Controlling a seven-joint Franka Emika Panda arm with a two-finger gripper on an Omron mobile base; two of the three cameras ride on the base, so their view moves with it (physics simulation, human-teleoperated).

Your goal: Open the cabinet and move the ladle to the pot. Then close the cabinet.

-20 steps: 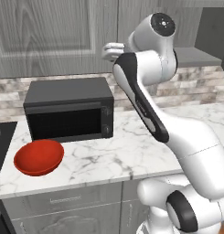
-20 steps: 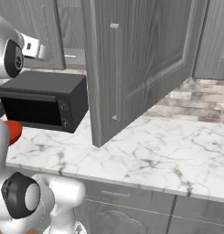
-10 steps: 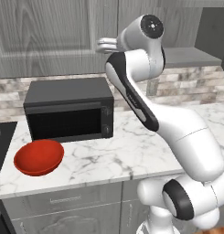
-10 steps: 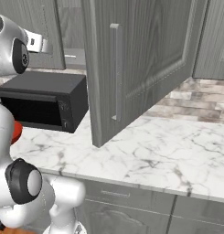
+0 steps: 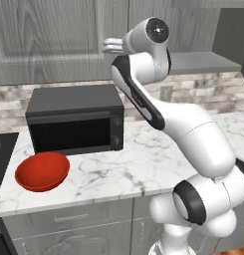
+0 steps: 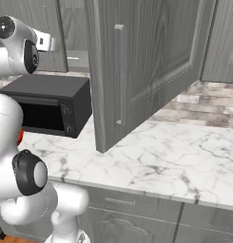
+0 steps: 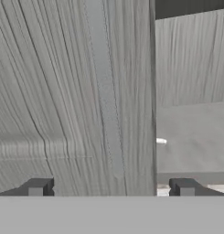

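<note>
I've got the gripper (image 7: 111, 188) up at the cabinet (image 6: 151, 61), jaws spread wide with nothing in them. Right door hangs open over the counter (image 6: 184, 156); a silvery bit, maybe the ladle (image 7: 161, 141), sits on the inside shelf (image 7: 191, 137).

White glossy arm (image 5: 193, 134), rounded bulbous links, dark grey/black bands at joints. Round dark cap with small pale centre dot on top joint (image 5: 157, 30); big grey disc ringed in black on lower joint (image 6: 30, 173). Fingers (image 7: 39, 187) small, dark grey, blocky with lighter square faces; hand end pale grey-white (image 5: 112, 46).
</note>
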